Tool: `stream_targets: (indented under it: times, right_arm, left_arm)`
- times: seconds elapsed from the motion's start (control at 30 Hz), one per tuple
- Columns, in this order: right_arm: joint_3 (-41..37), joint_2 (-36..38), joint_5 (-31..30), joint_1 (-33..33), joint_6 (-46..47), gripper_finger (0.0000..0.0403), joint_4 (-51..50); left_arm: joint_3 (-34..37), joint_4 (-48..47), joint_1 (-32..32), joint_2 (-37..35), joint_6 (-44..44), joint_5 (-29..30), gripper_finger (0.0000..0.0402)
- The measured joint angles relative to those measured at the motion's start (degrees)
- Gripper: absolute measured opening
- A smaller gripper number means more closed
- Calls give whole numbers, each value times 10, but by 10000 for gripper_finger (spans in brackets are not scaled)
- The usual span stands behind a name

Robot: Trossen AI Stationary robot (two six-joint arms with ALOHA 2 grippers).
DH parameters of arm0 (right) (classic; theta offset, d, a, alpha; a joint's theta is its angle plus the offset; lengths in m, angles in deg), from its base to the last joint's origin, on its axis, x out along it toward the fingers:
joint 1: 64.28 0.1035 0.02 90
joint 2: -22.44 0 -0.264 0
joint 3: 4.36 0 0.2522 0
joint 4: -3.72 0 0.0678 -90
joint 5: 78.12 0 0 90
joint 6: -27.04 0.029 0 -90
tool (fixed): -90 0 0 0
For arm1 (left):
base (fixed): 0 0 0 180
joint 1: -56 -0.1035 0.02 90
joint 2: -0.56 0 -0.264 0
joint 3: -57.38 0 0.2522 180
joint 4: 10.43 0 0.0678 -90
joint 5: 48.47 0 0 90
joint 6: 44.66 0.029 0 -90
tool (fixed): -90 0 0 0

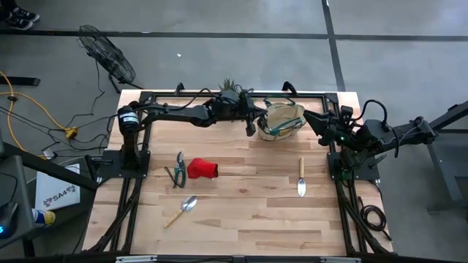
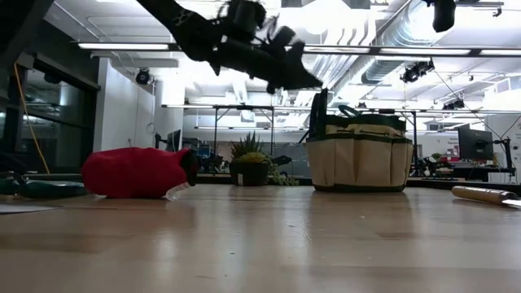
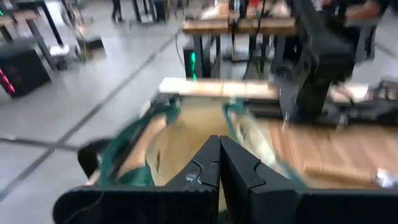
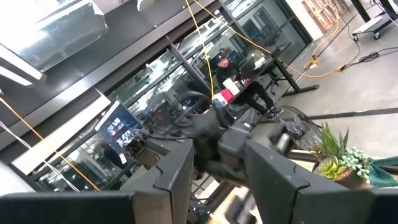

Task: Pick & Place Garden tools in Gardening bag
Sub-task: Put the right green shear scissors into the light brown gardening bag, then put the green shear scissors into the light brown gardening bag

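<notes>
Seen from above, the left arm stretches from its base at the worktop's (image 1: 241,219) left edge across the far side, elbow bent, with the left hand (image 1: 252,126) hanging just beside the left rim of the gardening bag (image 1: 281,119). Its wrist camera shows the two dark fingers (image 3: 208,165) pressed together, nothing between them, with the bag's tan opening and green trim directly ahead. From table height this hand hovers above the worktop, near the bag's top left edge.

Ahead of the left arm's base lie the pruning shears (image 1: 178,170), then the red glove (image 1: 202,169) just beside them, and nearer the front edge a wooden-handled trowel (image 1: 180,210), tilted. To the left of the bag stands a spiky potted plant (image 1: 229,85).

To the right, a second trowel (image 1: 300,177) lies well apart from the bag, blade toward the front.

The right arm is folded back at the worktop's right edge, with the right hand (image 1: 316,120) just beside the bag's right side. Its fingers (image 4: 177,171) are spread, holding nothing.
</notes>
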State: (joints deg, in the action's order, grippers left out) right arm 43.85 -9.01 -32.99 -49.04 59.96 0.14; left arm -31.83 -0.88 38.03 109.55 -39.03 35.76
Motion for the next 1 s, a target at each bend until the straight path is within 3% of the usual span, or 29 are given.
stream_targets:
  times: [0.2, 0.47, 0.6, 0.7, 1.0]
  right_arm:
    - [0, 0, 0, 0, 0, 135, 0]
    - [0, 0, 0, 0, -5, 135, 19]
    - [0, 0, 12, 0, -100, 135, 99]
    - [1, 1, 27, 0, -162, 135, 113]
    - [0, -5, 48, 0, -177, 135, 72]
  left_arm:
    - [-3, -12, 0, 8, 1, 4, 0]
    - [-4, -12, 0, -48, 6, 21, 0]
    - [-4, -27, 0, -79, -1, 7, 0]
    - [-4, -62, 0, -100, -14, 7, 0]
    - [-4, -204, 0, -170, -42, 23, 0]
